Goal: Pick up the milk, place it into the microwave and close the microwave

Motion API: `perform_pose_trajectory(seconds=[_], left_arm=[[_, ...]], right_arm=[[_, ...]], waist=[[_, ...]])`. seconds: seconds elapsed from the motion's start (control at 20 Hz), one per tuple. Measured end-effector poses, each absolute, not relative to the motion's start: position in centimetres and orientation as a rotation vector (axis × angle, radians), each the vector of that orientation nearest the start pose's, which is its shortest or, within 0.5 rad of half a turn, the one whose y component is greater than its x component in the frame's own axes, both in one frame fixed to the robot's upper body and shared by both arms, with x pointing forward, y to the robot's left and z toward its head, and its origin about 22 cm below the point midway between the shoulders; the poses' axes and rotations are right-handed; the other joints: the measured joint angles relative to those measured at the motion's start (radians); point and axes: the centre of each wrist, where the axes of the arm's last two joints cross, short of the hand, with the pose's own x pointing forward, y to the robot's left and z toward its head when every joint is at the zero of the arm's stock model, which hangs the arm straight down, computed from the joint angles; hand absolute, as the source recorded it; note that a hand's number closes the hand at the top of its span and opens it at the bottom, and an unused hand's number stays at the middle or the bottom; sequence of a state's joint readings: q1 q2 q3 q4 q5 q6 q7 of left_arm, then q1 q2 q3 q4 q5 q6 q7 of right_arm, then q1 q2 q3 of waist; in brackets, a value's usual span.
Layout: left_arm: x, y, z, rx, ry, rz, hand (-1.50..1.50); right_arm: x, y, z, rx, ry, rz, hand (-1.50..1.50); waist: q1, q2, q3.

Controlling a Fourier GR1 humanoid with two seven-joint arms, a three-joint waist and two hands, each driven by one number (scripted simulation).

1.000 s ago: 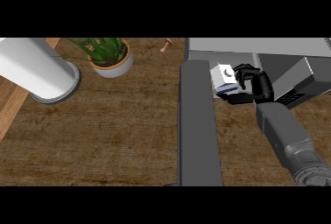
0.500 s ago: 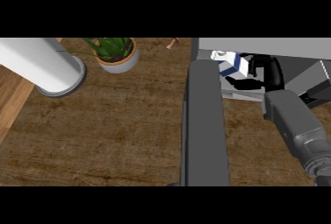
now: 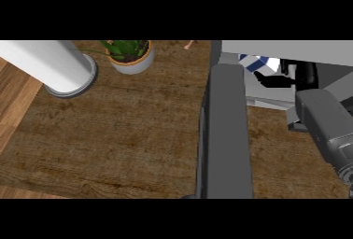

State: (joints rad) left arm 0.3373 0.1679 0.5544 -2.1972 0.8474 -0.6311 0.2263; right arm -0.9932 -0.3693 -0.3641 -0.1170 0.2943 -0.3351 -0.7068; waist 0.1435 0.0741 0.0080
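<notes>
The milk (image 3: 257,62), a white carton with blue stripes, sits just inside the mouth of the microwave (image 3: 289,49) at the top right, its upper part hidden under the microwave's grey top. My right hand (image 3: 281,80) reaches into the opening from the lower right, with its black fingers curled round the carton's near side. The grey forearm (image 3: 329,126) runs down to the right edge. The microwave door (image 3: 222,135) stands open as a long grey slab seen edge-on, just left of the hand. My left hand shows nowhere.
A tall white cylinder (image 3: 52,65) stands at the top left on the wooden counter (image 3: 117,140). A potted green plant (image 3: 130,56) stands between it and the door. Bare counter lies left of the door.
My right hand has carried the milk up and deeper into the microwave's opening; the carton is now partly under its top. The view has shifted, so the door sits a little further right.
</notes>
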Motion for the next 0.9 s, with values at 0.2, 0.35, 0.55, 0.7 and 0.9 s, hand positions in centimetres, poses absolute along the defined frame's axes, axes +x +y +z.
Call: perform_pose_trajectory(seconds=[0.2, 0.35, 0.55, 0.7, 0.9], left_arm=[[11.5, 36.6, 12.5, -0.350, -1.951, -0.099, -1.50], [11.8, 36.8, 12.6, -0.354, -1.954, -0.105, -1.50], [12.2, 36.9, 12.7, -0.363, -1.960, -0.116, -1.50], [12.4, 37.0, 12.7, -0.357, -1.956, -0.122, -1.50], [12.4, 37.2, 12.7, -0.342, -1.950, -0.129, -1.50]], right_arm=[[42.5, -31.5, 3.9, -0.681, -1.797, 0.220, 1.50], [42.6, -32.0, 4.5, -0.706, -1.796, 0.209, 1.50], [42.7, -32.5, 5.0, -0.719, -1.797, 0.195, 1.50], [42.6, -32.9, 5.0, -0.730, -1.797, 0.185, 1.50], [42.6, -33.4, 5.3, -0.742, -1.796, 0.176, 1.50]], waist=[[0.013, 0.008, 0.001], [0.022, 0.013, 0.002], [0.034, 0.019, 0.003], [0.039, 0.024, 0.004], [0.047, 0.026, 0.004]])
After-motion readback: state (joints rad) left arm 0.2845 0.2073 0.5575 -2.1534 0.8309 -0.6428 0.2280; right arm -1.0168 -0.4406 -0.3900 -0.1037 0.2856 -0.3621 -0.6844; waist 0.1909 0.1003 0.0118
